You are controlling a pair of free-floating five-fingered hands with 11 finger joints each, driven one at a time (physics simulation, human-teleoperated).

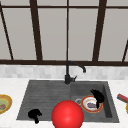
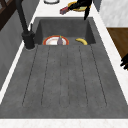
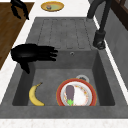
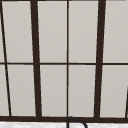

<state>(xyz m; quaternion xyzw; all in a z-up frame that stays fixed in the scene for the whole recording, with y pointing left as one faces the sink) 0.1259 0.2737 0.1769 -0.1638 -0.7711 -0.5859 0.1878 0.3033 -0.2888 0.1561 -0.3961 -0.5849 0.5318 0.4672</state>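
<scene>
**Right hand above the plated eggplant**

Our right hand, fingers straight and released, hangs left of centre; the eggplant lies on the plate lower right, long axis vertical. Our left hand, fingers curled, waits lower left.

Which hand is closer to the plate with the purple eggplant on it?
The right hand. It hangs over the basin right by the plate. The left hand is far off, at the sink's front left corner.

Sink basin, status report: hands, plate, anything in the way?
Right hand open, fingers straight, above the basin. Left hand idle at the sink's front left edge. Red-rimmed plate carries a purple eggplant; yellow banana beside it.
</scene>
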